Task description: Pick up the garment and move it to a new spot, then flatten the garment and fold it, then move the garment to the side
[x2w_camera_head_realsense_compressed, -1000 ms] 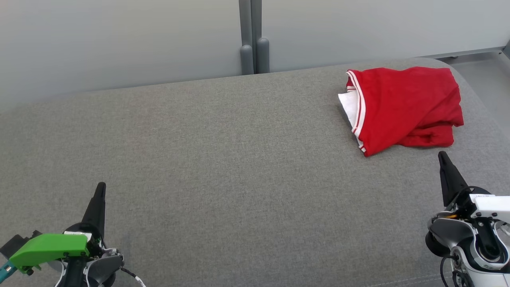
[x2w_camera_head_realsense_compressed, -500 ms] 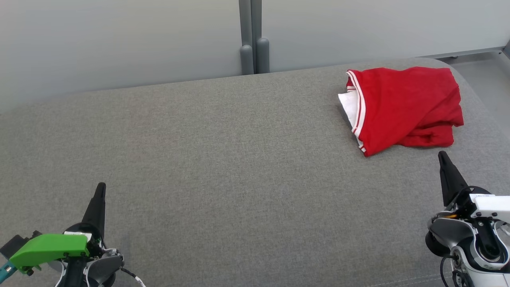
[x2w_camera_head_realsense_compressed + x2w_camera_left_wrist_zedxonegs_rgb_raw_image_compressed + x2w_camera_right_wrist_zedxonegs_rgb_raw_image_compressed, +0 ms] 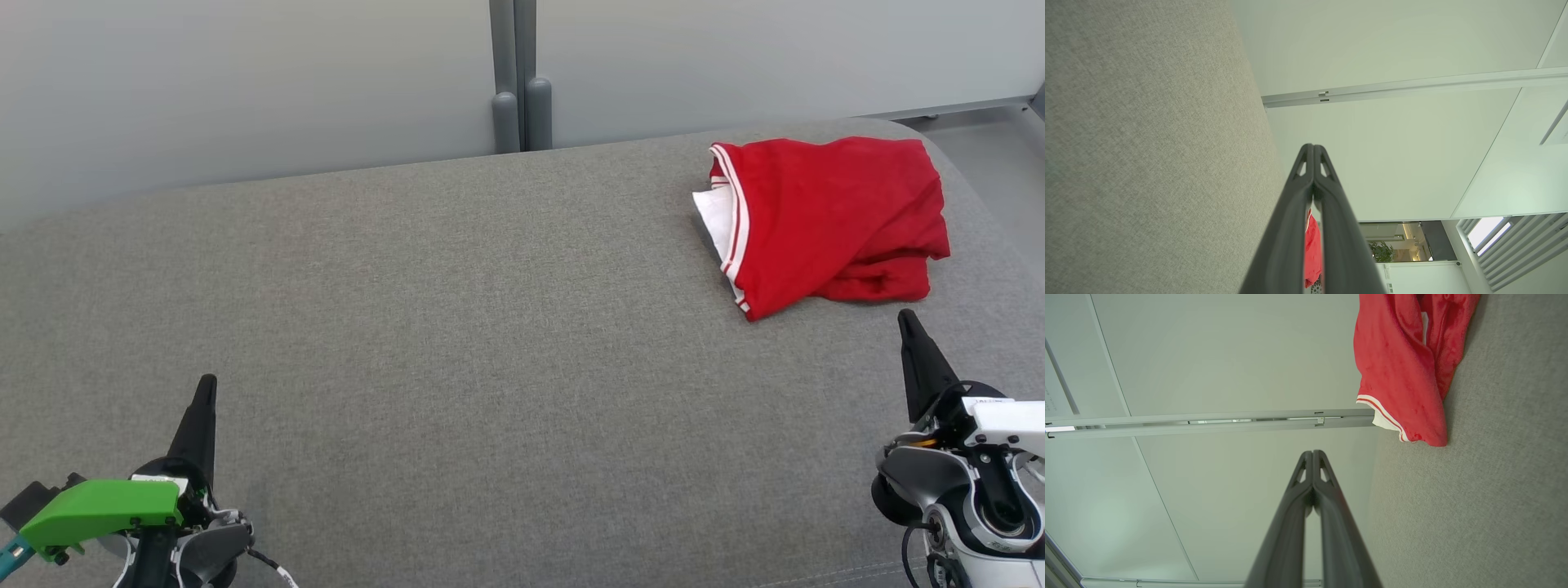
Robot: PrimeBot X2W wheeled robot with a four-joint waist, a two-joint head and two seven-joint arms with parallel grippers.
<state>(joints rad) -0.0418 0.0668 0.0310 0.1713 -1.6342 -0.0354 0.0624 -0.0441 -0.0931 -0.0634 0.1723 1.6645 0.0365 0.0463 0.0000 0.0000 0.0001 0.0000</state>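
A red garment [image 3: 829, 220] with white-striped trim lies folded at the far right of the grey fabric surface [image 3: 490, 343]. It also appears as the red garment [image 3: 1404, 367] in the right wrist view and as a sliver of garment [image 3: 1312, 249] between the left fingers. My right gripper [image 3: 904, 317] is shut and empty, near the lower right, just in front of the garment and apart from it. My left gripper [image 3: 207, 380] is shut and empty at the lower left, far from the garment. Both wrist views show the tips pressed together, left gripper [image 3: 1313, 146] and right gripper [image 3: 1312, 452].
A pale wall panel with a grey vertical post [image 3: 514, 73] stands behind the surface. The surface's rounded right edge [image 3: 971, 180] drops to the floor beside the garment. A wide bare stretch of grey fabric lies between the two grippers.
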